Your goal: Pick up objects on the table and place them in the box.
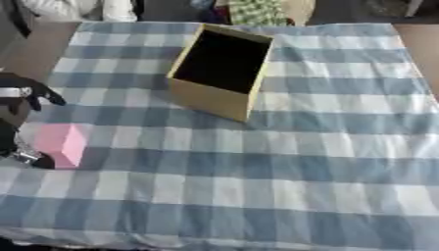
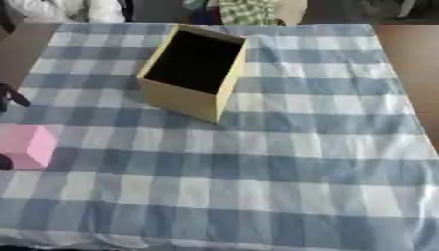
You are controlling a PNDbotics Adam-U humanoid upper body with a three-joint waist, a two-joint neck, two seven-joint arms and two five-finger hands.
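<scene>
A soft cloth [image 1: 283, 162] checked in blue, grey and white covers the table, lying flat with a few shallow wrinkles along its near edge; bare brown wood [image 1: 26, 54] shows past its left and right borders. One box [image 1: 219, 73] stands on the far middle of the cloth, a tall open-topped rectangle of plain yellowish-tan card with sharp corners and smooth matte walls, turned slightly askew to the checks, and its inside [image 1: 221, 61] looks black. One pink block [image 1: 61, 144] sits at the left edge of the cloth, near the front-left, well apart from the box; it is a small cube-like shape with smooth pale faces, the side lighter than the top. The left hand [image 1: 21, 93] comes in at the left border, black with a silver part at the wrist. Part of it hangs just above and behind the block, with one dark finger [image 1: 51, 97] pointing out over the cloth, and another dark part [image 1: 26, 157] lies low against the block's left side, touching or nearly touching it. The hand brackets the block from above and below on its left, and though much is cut off by the picture's edge, the fingers are spread wide, not closing on the block. There is one box, one block and one hand in view.
</scene>
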